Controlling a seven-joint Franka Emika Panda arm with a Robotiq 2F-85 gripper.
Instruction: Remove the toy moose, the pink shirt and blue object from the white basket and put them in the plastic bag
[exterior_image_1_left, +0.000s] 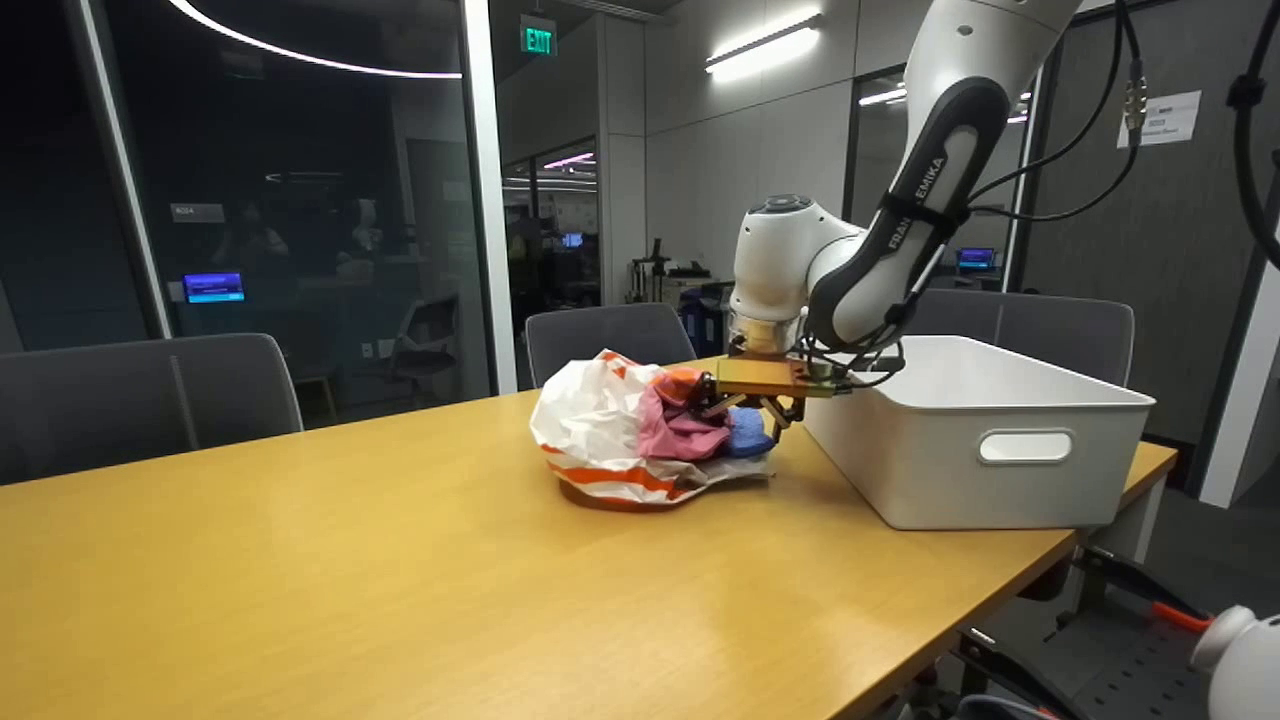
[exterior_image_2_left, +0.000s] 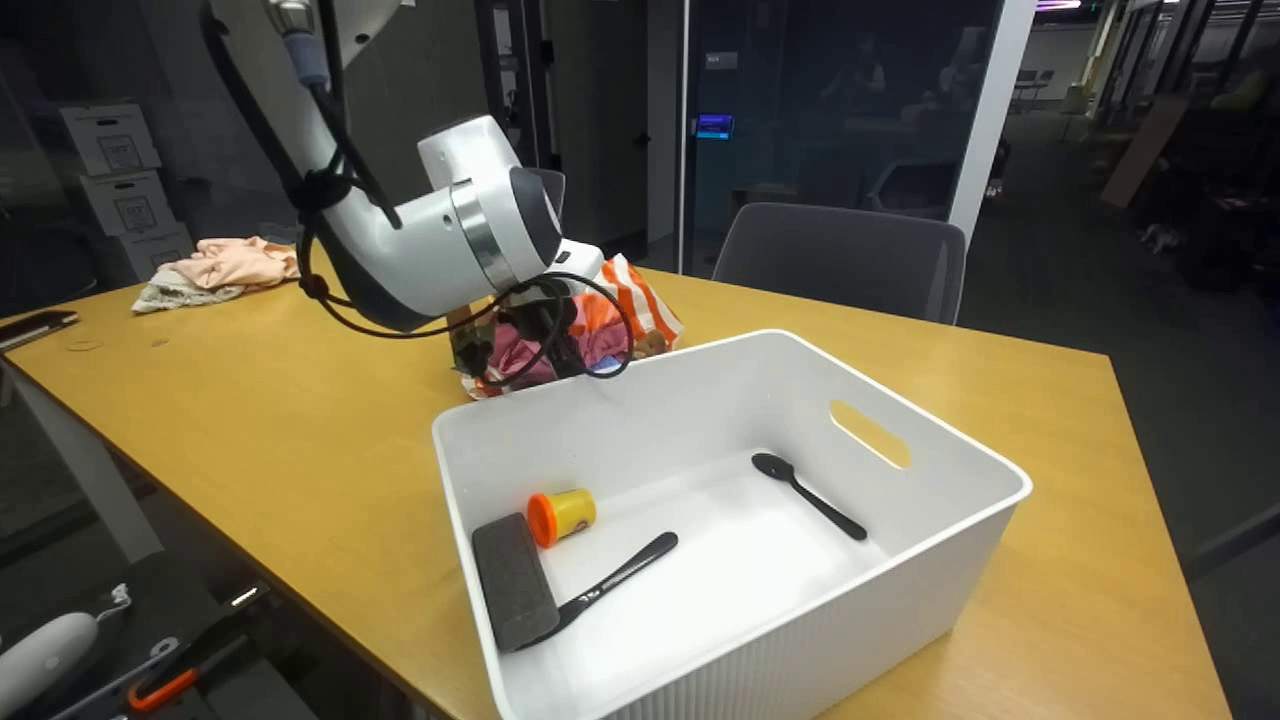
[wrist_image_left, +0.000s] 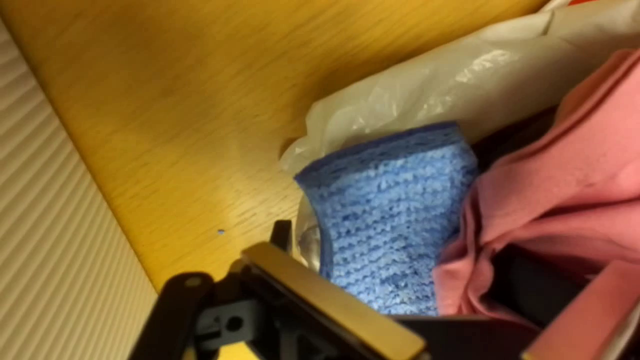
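Note:
The white and orange plastic bag (exterior_image_1_left: 590, 410) lies on the table with its mouth facing the white basket (exterior_image_1_left: 1010, 490). The pink shirt (exterior_image_1_left: 675, 432) is bunched in the bag's mouth. The blue object (exterior_image_1_left: 748, 434), a knitted cloth piece, lies beside it on the bag's edge. My gripper (exterior_image_1_left: 742, 415) is low at the bag's mouth, fingers spread. In the wrist view the blue object (wrist_image_left: 390, 225) lies between the fingers, and one finger presses into the pink shirt (wrist_image_left: 565, 200). A brown patch (exterior_image_2_left: 650, 343) shows in the bag; I cannot tell if it is the toy moose.
The basket holds a yellow tub with an orange lid (exterior_image_2_left: 560, 515), a dark grey block (exterior_image_2_left: 515, 580), a black knife (exterior_image_2_left: 622, 573) and a black spoon (exterior_image_2_left: 812, 497). Peach cloth (exterior_image_2_left: 235, 264) lies at the table's far end. The basket's ribbed wall (wrist_image_left: 65, 240) stands close beside the gripper.

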